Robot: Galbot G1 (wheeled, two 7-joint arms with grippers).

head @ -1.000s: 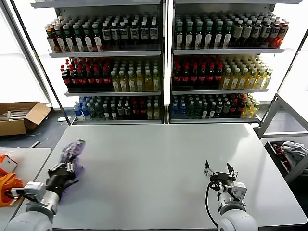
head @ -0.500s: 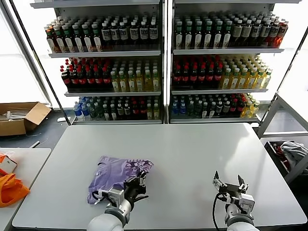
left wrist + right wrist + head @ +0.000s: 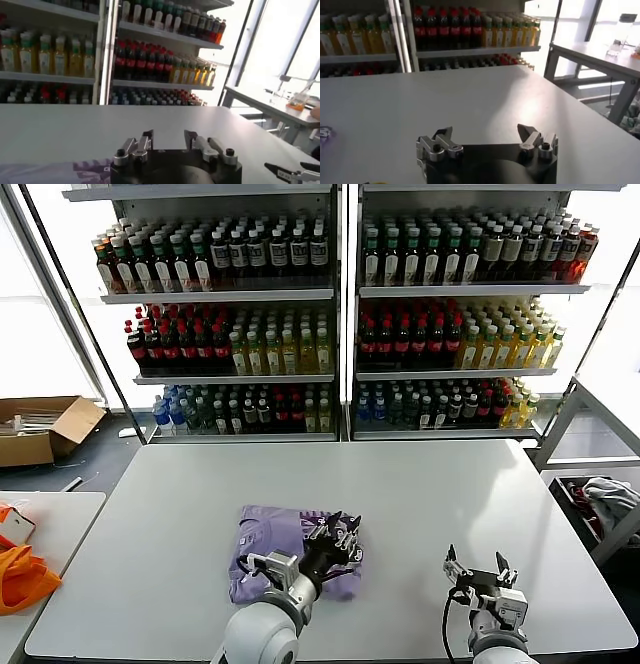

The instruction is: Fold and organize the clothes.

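Left arm (image 3: 262, 629): rounded light-grey shell narrowing to a silver wrist collar. Left gripper (image 3: 338, 536): black body, silver-grey fingers with dark tips. In the left wrist view the left gripper (image 3: 168, 140) shows a black housing carrying two silver-grey finger links, each fixed by a black round-head screw.

Right arm (image 3: 490, 636): light-grey rounded shell with a black cable looped along its inner side. Right gripper (image 3: 477, 566): silver-grey block with dark, pointed fingers. In the right wrist view the right gripper (image 3: 487, 140) shows the same black housing, silver links and black screws.
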